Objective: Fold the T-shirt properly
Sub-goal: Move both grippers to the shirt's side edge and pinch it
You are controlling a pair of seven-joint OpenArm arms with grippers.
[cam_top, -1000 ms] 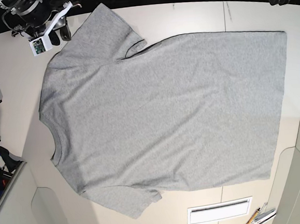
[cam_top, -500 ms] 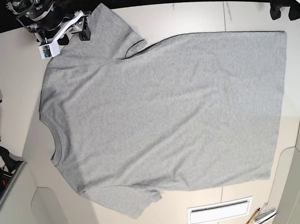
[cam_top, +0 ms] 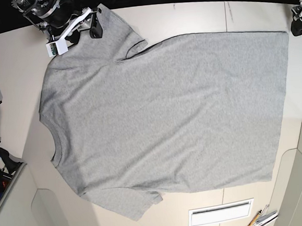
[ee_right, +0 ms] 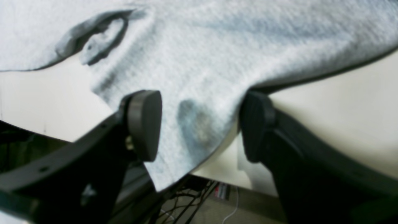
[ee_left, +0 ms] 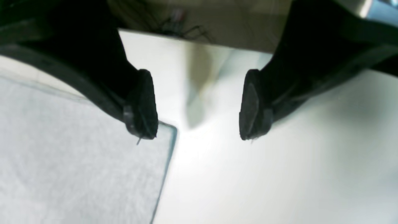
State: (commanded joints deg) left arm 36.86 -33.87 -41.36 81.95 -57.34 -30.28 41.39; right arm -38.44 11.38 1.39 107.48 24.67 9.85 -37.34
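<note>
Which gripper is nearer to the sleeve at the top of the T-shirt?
Right. The right gripper has its open jaws on either side of that sleeve's edge. The left gripper, also open, is far away, beside the T-shirt's hem corner.

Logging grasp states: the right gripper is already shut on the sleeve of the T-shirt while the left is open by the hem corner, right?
Not quite. In the right wrist view the right gripper is open, its jaws straddling the T-shirt sleeve edge. The left gripper is open by the hem corner.
</note>
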